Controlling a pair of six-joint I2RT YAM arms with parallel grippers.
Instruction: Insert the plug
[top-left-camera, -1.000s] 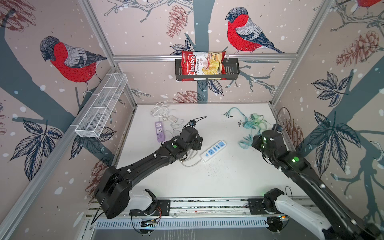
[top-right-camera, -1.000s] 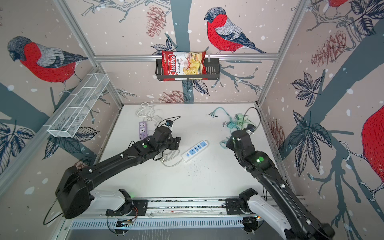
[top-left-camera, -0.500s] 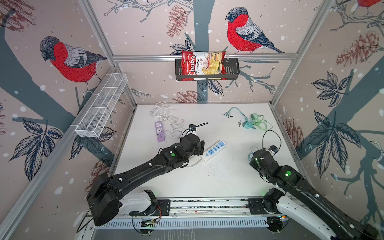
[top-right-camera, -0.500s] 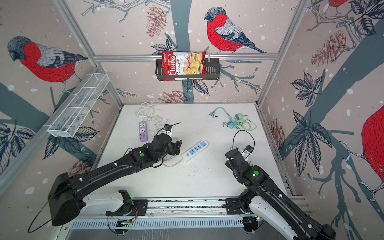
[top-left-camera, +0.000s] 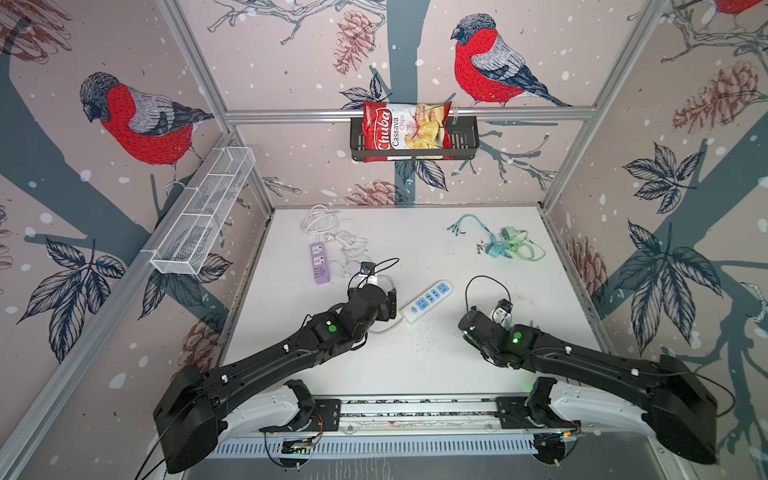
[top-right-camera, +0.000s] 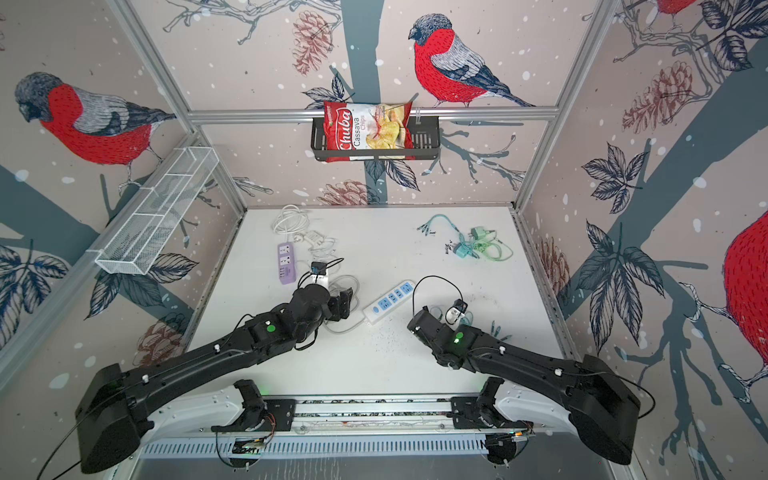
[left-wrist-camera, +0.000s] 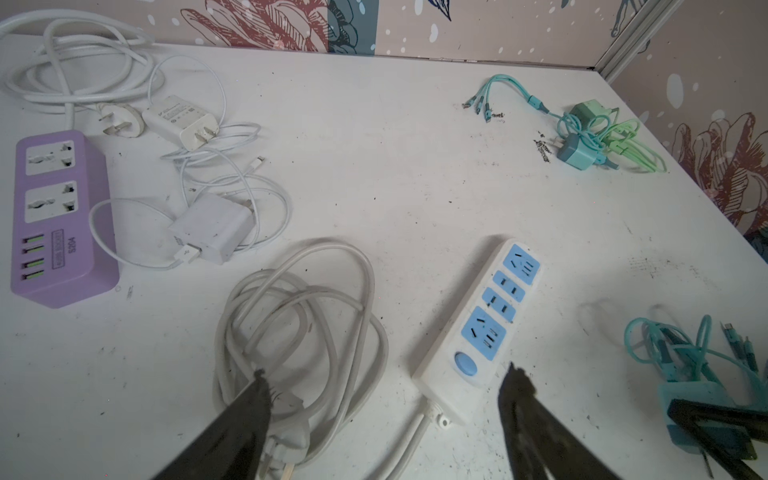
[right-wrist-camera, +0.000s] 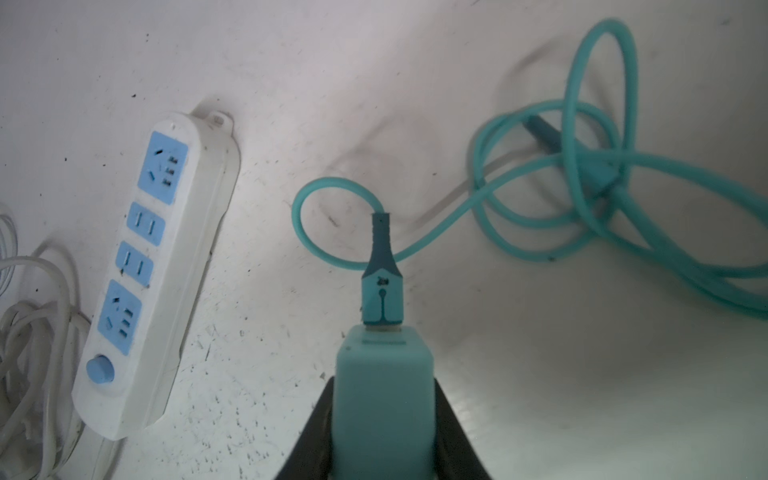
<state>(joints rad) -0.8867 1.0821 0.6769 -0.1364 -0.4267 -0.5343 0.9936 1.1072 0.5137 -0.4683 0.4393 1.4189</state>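
Observation:
A white power strip with blue sockets (top-left-camera: 426, 301) (top-right-camera: 388, 301) lies slantwise mid-table. The left wrist view has its switch end (left-wrist-camera: 465, 365) between the fingertips of my left gripper (left-wrist-camera: 386, 374) (top-left-camera: 390, 305), which hovers open and holds nothing. One finger (left-wrist-camera: 253, 399) is over the strip's coiled white cord (left-wrist-camera: 299, 324). My right gripper (right-wrist-camera: 382, 384) is shut on a teal charger plug (right-wrist-camera: 382, 415), just right of the strip (right-wrist-camera: 145, 270). The plug's prongs are hidden. Its teal cable (right-wrist-camera: 582, 199) (top-right-camera: 467, 320) loops loosely on the table behind it.
At the back left are a purple power strip (top-left-camera: 319, 262) (left-wrist-camera: 58, 216), white chargers (left-wrist-camera: 212, 228) and thin white cables. A pile of teal and green chargers (top-left-camera: 507, 247) lies back right. A chip bag (top-left-camera: 405, 126) hangs on the back wall and a wire basket (top-left-camera: 203, 212) on the left wall.
My right arm has drawn back from the teal pile at the back right toward the front, carrying the plug with its cable trailing. My left gripper has shifted slightly nearer, over the strip's end.

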